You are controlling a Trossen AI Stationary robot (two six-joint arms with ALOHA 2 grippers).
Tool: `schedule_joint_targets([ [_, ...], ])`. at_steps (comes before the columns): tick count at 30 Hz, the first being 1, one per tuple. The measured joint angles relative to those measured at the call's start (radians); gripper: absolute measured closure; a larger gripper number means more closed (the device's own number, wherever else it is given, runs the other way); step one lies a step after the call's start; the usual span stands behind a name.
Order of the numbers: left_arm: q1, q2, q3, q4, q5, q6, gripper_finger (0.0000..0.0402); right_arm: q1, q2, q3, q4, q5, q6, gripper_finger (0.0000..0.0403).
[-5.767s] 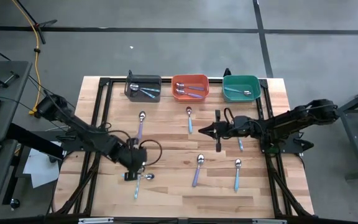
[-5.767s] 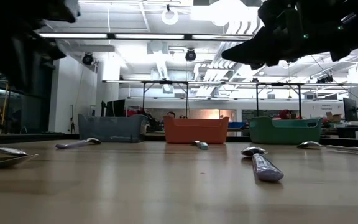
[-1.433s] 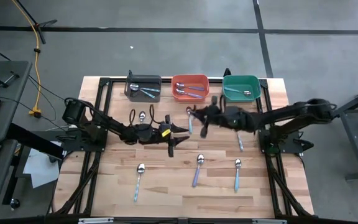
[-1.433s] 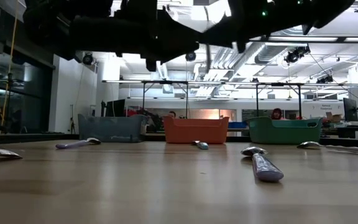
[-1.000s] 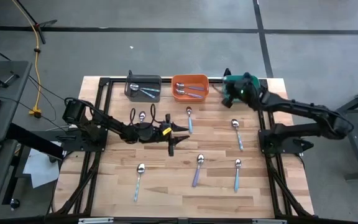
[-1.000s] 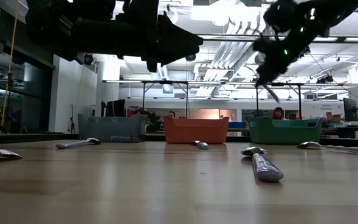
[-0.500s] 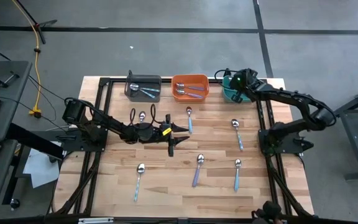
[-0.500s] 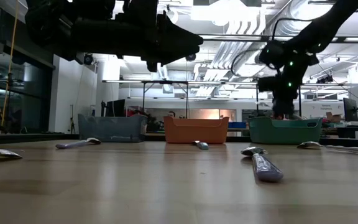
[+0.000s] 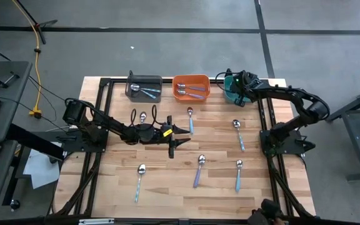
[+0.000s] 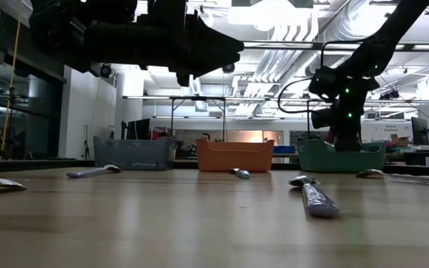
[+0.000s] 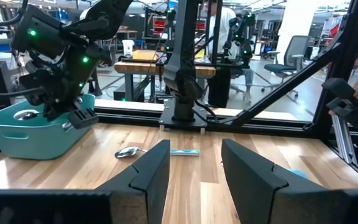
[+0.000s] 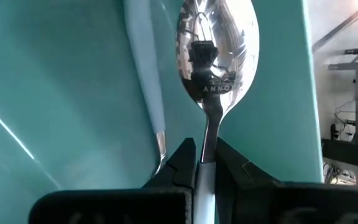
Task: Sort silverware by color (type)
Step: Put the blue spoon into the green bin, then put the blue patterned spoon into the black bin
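My right gripper (image 12: 205, 158) is shut on the neck of a spoon (image 12: 217, 50), its shiny bowl hanging inside the teal bin (image 12: 55, 93) beside another spoon's light blue handle (image 12: 145, 68). From above, the right gripper (image 9: 235, 89) sits over the teal bin (image 9: 228, 94) at the back right. My left gripper (image 9: 177, 137) hovers open and empty over the table's middle; its fingers (image 11: 149, 180) frame a blue-handled spoon (image 11: 129, 151). Loose spoons lie at mid-back (image 9: 190, 119), right (image 9: 237, 132), and along the front (image 9: 140, 178), (image 9: 199, 169), (image 9: 238, 174).
A grey bin (image 9: 144, 87) and an orange bin (image 9: 191, 86) hold spoons at the back. A lavender spoon (image 9: 142, 119) lies partly under the left arm. A black frame rail (image 9: 264, 119) borders the wooden tabletop. A person stands beyond the table in the left wrist view.
The right arm has swung back over the teal bin and lowered its gripper, with the spoon, into it. The left arm has risen and moved toward the table's middle.
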Motion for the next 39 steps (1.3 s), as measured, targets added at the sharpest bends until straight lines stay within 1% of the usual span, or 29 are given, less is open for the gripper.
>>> schedule_joint_targets([
  [4, 0.0, 0.0, 0.0, 0.0, 0.0, 0.0, 0.0261, -0.012, 0.013, 0.0, 0.0, -0.003, -0.004, 0.0391],
  [7, 0.0, 0.0, 0.0, 0.0, 0.0, 0.0, 0.0261, -0.017, 0.018, 0.0, 0.001, 0.007, -0.003, 0.0379],
  [12, 0.0, 0.0, 0.0, 0.0, 0.0, 0.001, 0.0261, -0.017, 0.019, 0.0, 0.014, 0.03, -0.003, 0.0338],
  [15, 0.0, 0.0, 0.0, 0.0, 0.0, 0.002, 0.0261, -0.016, 0.019, 0.0, 0.034, 0.031, 0.031, 0.0312],
  [18, 0.0, 0.0, 0.0, -0.001, 0.0, 0.016, 0.0261, -0.015, 0.009, 0.0, 0.036, 0.032, 0.055, 0.0295],
  [22, 0.0, 0.0, 0.0, -0.018, 0.0, 0.038, 0.0261, 0.004, -0.045, 0.0, 0.034, 0.065, 0.073, 0.0294],
  [26, 0.001, 0.0, 0.0, -0.049, -0.001, 0.037, 0.0261, 0.043, -0.137, 0.0, 0.009, 0.063, 0.118, 0.0319],
  [29, 0.003, 0.0, 0.0, -0.063, -0.006, 0.037, 0.0261, 0.083, -0.221, 0.0, -0.016, 0.001, 0.186, 0.035],
  [32, 0.003, 0.0, 0.0, -0.065, -0.008, 0.043, 0.0261, 0.131, -0.305, 0.0, -0.034, -0.096, 0.287, 0.0388],
  [33, 0.003, 0.0, 0.0, -0.068, -0.008, 0.046, 0.0261, 0.15, -0.329, 0.0, -0.038, -0.139, 0.324, 0.0395],
  [37, 0.003, 0.0, 0.0, -0.091, -0.009, 0.055, 0.0261, 0.233, -0.401, 0.0, -0.043, -0.343, 0.491, 0.0394],
  [39, 0.003, 0.0, 0.0, -0.103, -0.011, 0.055, 0.0261, 0.291, -0.411, 0.0, -0.044, -0.404, 0.559, 0.0397],
])
